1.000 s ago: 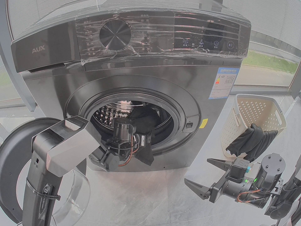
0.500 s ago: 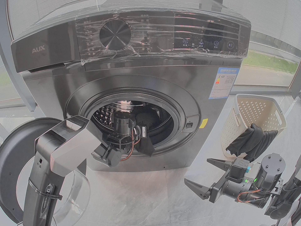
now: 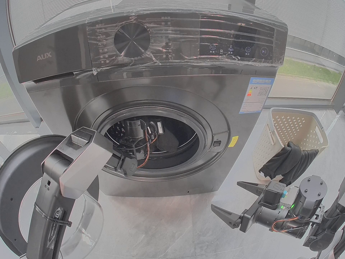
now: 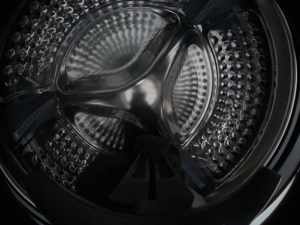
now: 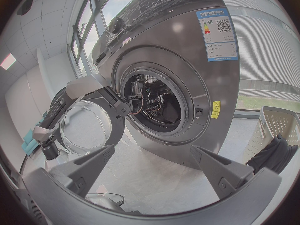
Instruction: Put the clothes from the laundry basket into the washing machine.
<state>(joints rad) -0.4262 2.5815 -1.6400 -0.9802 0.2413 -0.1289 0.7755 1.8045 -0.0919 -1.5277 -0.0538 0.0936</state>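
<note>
Nearly loaded
Inside the washing machine (image 3: 215,90), left hand (image 4: 150,150) pinches a dark garment (image 3: 169,141); released near the door rim (image 3: 161,170), it may slide out; right hand (image 3: 226,195) gapes empty.

Floor (image 3: 172,223) is grey, polished and stone-look, with soft reflections. The far side is all glazing: tall windows (image 3: 54,4) with a dark frame post (image 3: 19,87) at far left, daylight coming in. Outside there is pale ribbed building cladding (image 3: 305,15), with a grass strip (image 3: 312,71) and a paved path (image 3: 302,87) at far right. The right wrist view shows a white tiled ceiling (image 5: 53,22), one lit ceiling panel (image 5: 7,61) and a plain white wall (image 5: 18,100) on the room's left.
</note>
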